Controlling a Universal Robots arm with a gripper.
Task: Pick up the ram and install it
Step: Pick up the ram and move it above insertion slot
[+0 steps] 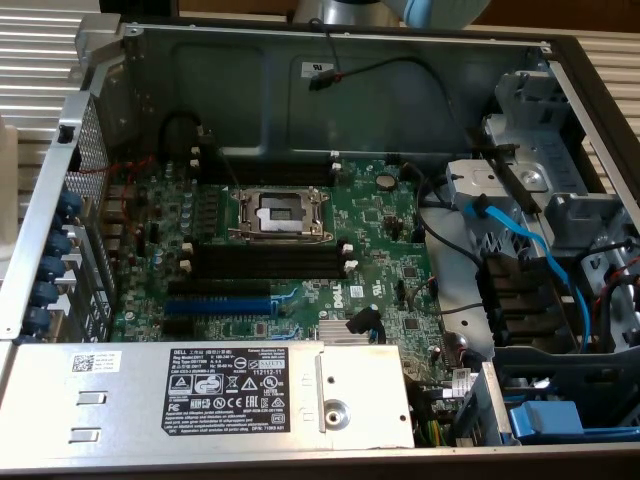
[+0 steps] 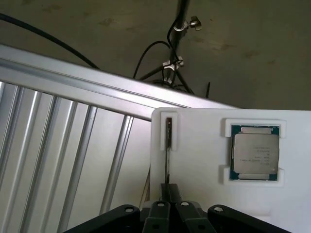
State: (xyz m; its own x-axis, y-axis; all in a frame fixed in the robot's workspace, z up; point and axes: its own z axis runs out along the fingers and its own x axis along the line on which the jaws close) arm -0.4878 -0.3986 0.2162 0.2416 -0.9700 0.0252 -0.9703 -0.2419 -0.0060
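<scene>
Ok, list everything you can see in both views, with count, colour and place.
computer case: one, grey, open
motherboard: one, green, inside case
processor socket: one, silver, mid-board
memory slots: several, black, beside socket
blue slot: one, beside black slots
power supply: one, silver, case's near edge
blue cable: one, exterior view's right
ribbed table: one, silver
white tray: one, on table
processor: one, silver, tray recess
ram: one, dark, edge-on in tray slot
gripper: one, black, shut, over ram's end
</scene>
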